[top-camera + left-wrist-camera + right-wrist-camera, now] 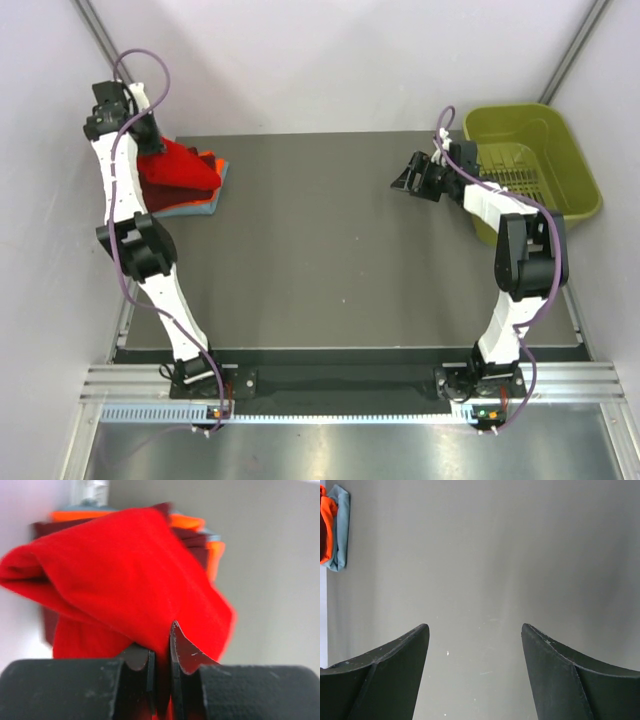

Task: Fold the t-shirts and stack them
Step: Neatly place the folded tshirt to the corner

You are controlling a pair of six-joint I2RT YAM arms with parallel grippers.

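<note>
The left gripper (161, 642) pinches the red t-shirt (125, 570) right over the folded stack (200, 205) at the table's (330, 250) far-left corner — the right gripper (475, 640), fingers wide and empty, hangs well apart.

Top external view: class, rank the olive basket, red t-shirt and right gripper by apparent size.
1. olive basket
2. red t-shirt, partly hidden by the left arm
3. right gripper
</note>
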